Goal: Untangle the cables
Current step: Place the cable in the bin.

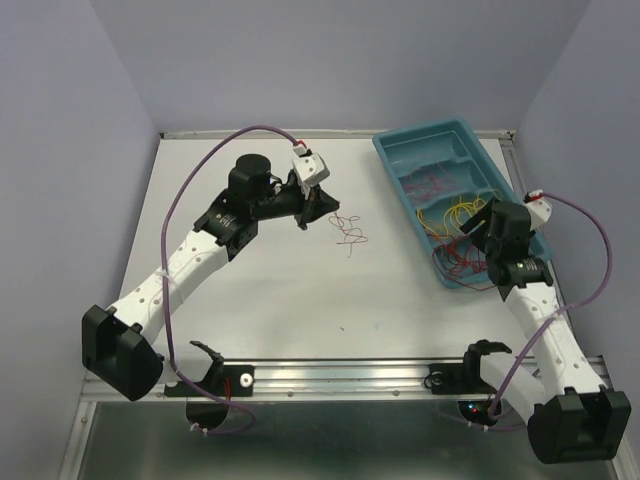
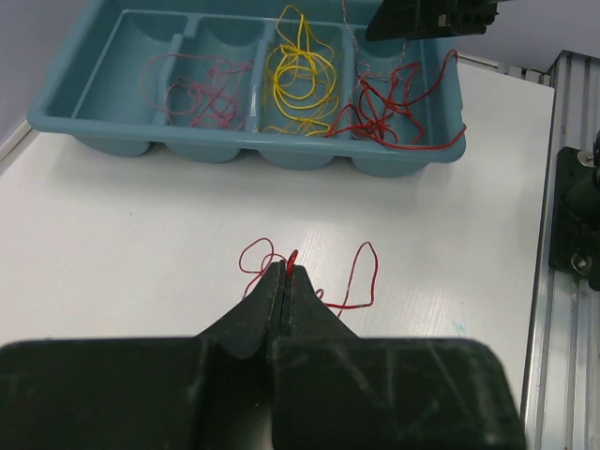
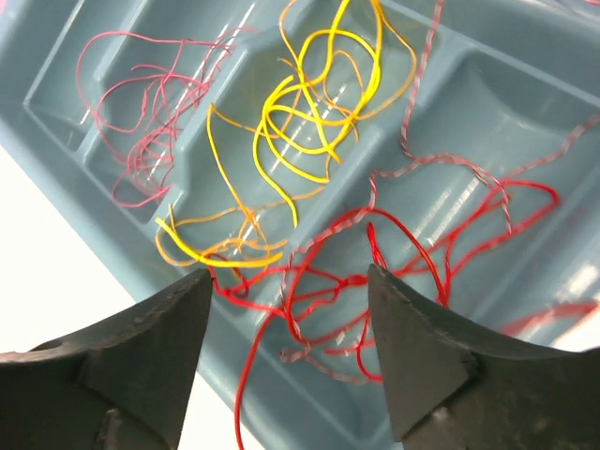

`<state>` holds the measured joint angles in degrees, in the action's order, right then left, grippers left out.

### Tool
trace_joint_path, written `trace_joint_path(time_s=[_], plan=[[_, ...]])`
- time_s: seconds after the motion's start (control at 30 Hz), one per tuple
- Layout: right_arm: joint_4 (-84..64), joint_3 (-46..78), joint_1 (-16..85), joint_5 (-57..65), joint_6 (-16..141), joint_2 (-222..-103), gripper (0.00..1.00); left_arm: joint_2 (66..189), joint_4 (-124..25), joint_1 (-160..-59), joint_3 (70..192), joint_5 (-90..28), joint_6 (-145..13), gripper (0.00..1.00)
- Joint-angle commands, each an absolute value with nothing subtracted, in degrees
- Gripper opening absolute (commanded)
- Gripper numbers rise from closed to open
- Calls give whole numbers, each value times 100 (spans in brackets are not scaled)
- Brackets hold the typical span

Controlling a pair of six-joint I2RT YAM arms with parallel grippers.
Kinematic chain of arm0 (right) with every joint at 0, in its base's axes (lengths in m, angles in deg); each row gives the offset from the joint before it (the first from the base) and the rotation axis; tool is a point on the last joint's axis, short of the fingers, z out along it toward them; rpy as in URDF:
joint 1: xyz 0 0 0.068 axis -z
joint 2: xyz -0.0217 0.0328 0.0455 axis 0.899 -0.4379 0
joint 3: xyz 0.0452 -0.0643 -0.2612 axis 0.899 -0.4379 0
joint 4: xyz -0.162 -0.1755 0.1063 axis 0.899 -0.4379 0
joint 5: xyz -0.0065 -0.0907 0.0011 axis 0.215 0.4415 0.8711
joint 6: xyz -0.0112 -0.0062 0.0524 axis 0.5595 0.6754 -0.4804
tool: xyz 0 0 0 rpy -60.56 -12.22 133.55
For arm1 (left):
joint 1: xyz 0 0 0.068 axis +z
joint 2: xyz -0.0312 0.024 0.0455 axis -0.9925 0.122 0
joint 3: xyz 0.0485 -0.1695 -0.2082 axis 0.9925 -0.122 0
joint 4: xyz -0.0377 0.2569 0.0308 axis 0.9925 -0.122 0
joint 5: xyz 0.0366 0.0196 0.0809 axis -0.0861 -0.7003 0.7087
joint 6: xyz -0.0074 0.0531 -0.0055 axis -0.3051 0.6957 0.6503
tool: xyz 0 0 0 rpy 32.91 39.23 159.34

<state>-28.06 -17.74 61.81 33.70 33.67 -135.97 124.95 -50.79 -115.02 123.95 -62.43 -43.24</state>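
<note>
Red curly wire (image 1: 349,231) lies pinched in our left tool (image 2: 286,272); our wide right tool (image 3: 289,274) hovers over the teal plastic tray's (image 2: 112,133) tangle (image 3: 361,279).

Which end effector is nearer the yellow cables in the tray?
Right. The right end effector hangs open over the tray, by the yellow cables; the left end effector is above the table, shut on a red strand.

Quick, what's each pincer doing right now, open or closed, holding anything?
Left pincer: closed on a red cable.
Right pincer: open, holding nothing.
</note>
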Motion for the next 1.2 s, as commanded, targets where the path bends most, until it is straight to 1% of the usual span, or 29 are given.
trace_joint_path(time_s=[0.0,0.03,0.07,0.1,0.13,0.2,0.27,0.3,0.4,0.5,0.63,0.73,0.9,1.17], plan=[[-3729,-1425,6210,3629,2782,-12936,76,12447,-4917,-11560,12358,-6324,-4253,0],[-4148,-1443,6218,4083,2336,-12726,80,12464,-4917,-11569,12358,-6333,-4253,0],[-4379,-1452,6218,4288,2332,-12724,80,12473,-4917,-11569,12349,-6324,-4244,0],[-4599,-1460,6218,4490,1836,-12576,89,12482,-4917,-11569,12341,-6342,-4262,0],[-4958,-1478,6218,4736,1674,-12531,89,12500,-4917,-11577,12332,-6377,-4253,0],[-5110,-1583,6218,4774,1488,-12452,89,12526,-4917,-11586,12297,-6455,-4253,0],[-5119,-1732,6218,4406,1514,-12417,88,12544,-4908,-11595,12305,-6613,-4244,0],[-5102,-1776,6218,3943,1523,-12329,86,12587,-4891,-11595,12340,-6832,-4279,0],[-4804,-2030,6218,3090,1488,-11996,83,12666,-4890,-11709,12498,-7045,-4332,0],[-4549,-2172,6218,2334,1374,-11671,82,12684,-4882,-11823,12551,-6879,-4359,0],[-4548,-2286,6219,1770,1023,-11503,81,12632,-4864,-11859,12437,-6676,-4288,0],[-4601,-2418,6218,1627,593,-11415,80,12588,-4864,-11867,12385,-6535,-4227,0],[-5389,-2393,6218,2057,-189,-11502,82,12552,-4855,-11859,12341,-6491,-4209,0],[-5594,-2375,6227,1996,-578,-11590,84,12544,-4855,-11867,12305,-6403,-4165,0]])
